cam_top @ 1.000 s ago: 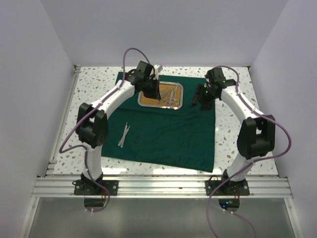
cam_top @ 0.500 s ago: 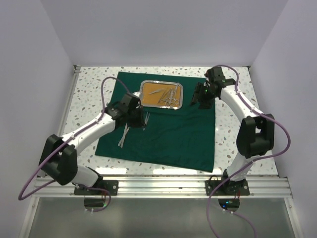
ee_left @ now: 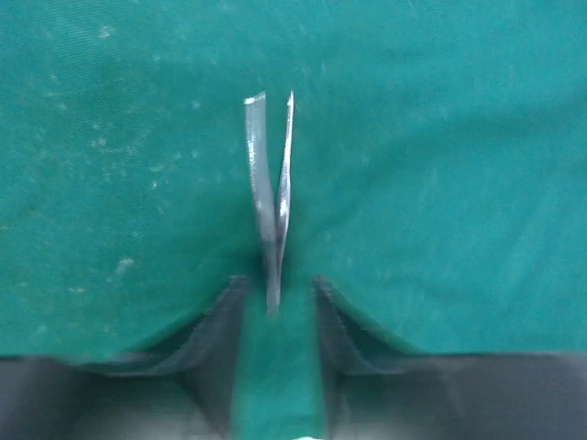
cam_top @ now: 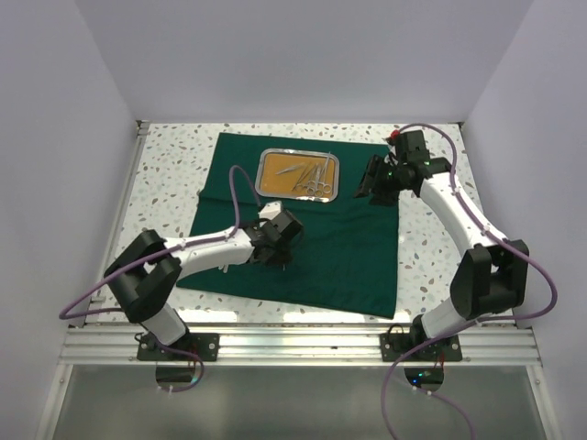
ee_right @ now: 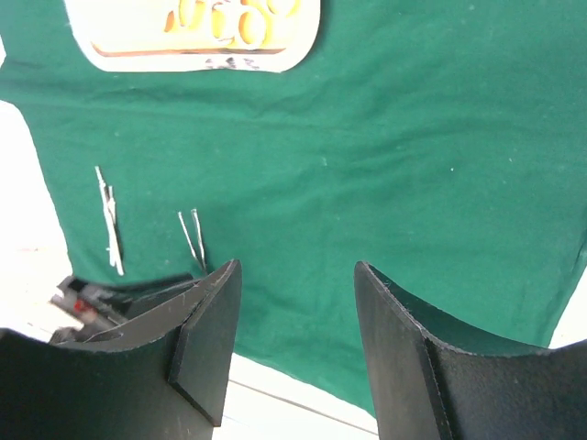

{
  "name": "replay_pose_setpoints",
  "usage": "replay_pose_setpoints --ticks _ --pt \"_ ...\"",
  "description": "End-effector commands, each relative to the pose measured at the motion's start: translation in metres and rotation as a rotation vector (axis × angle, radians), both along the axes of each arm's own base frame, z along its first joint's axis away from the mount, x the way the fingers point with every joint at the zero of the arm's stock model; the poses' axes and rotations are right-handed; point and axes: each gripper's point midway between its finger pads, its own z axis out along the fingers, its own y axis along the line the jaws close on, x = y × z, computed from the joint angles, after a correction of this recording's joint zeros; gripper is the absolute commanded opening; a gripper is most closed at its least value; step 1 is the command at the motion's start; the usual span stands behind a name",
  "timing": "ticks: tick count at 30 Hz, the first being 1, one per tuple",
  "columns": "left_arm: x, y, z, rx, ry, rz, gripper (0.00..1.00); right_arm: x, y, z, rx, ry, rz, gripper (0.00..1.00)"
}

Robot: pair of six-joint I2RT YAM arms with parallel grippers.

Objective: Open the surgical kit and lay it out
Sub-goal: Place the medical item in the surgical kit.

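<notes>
Where the tweezers lie flat on the green cloth, their joined end sits in the gap between the left fingers, which stand slightly apart and grip nothing. Well apart from these, the right fingers hang partly open and empty over the cloth, near the tray.

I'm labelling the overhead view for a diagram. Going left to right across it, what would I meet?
From the left: left arm's black elbow → left gripper → right gripper → right arm's black elbow. The steel tray is left out: it lies farther back, overlapping the left gripper's span.
</notes>
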Motion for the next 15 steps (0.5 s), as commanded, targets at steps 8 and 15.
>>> replay_pose_setpoints --ticks 8,15 --pt "0.049 -0.022 0.12 0.004 -0.236 0.041 0.85 0.001 0.02 0.031 0.109 -0.06 0.019 0.57" --pt "0.158 -0.011 0.156 0.037 -0.385 -0.04 0.81 0.0 0.012 0.038 0.055 -0.056 0.013 0.56"
